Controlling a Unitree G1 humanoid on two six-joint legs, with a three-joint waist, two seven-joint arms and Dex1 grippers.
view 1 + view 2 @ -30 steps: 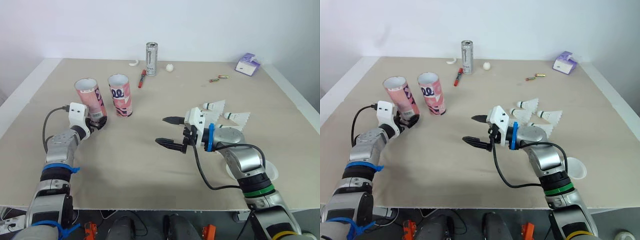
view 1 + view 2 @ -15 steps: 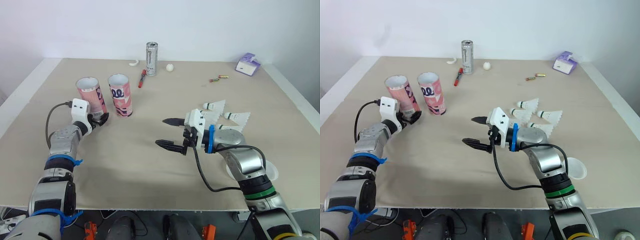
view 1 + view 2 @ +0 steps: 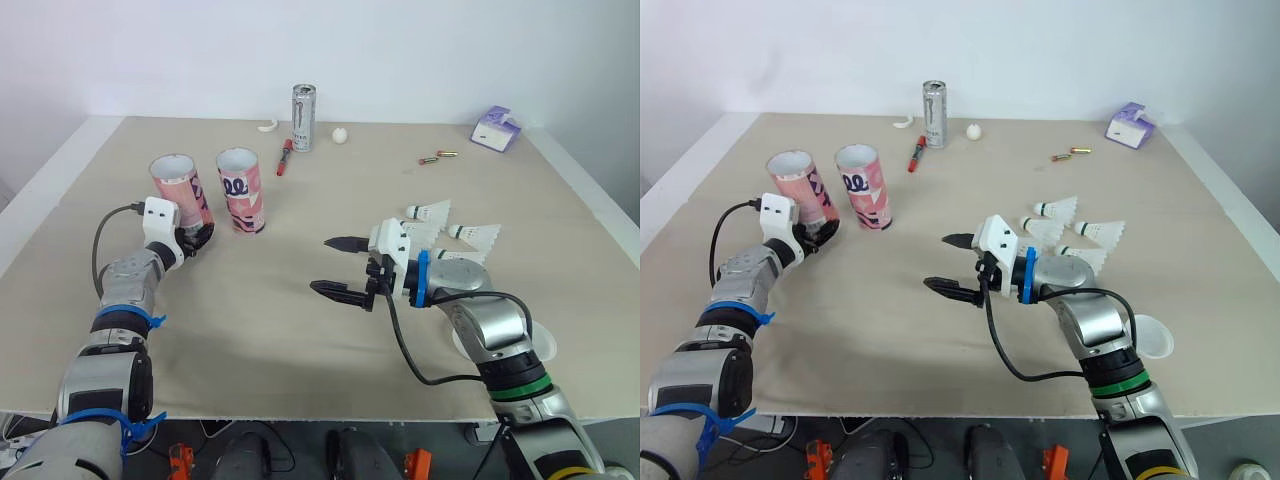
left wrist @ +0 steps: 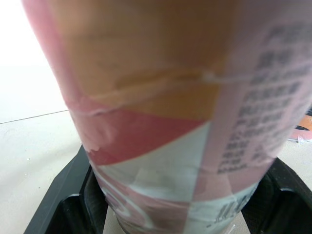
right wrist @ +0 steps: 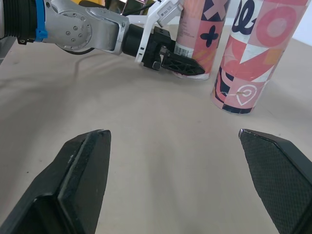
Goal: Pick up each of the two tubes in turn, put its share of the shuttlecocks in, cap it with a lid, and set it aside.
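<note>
Pink patterned cardboard tube (image 3: 178, 188), left of frame: base pinched by left pincer (image 3: 197, 240), likely for lifting. Right pincer (image 3: 322, 263), mid-frame: spread, empty, near white feather shuttlecocks (image 3: 436, 212) for loading.

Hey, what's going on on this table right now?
The robot's left gripper is clamped on the base of the left tube, which leans slightly. The other tube stands upright beside it. The right gripper hovers open over the table, holding nothing. The shuttlecocks lie by the right arm.
</note>
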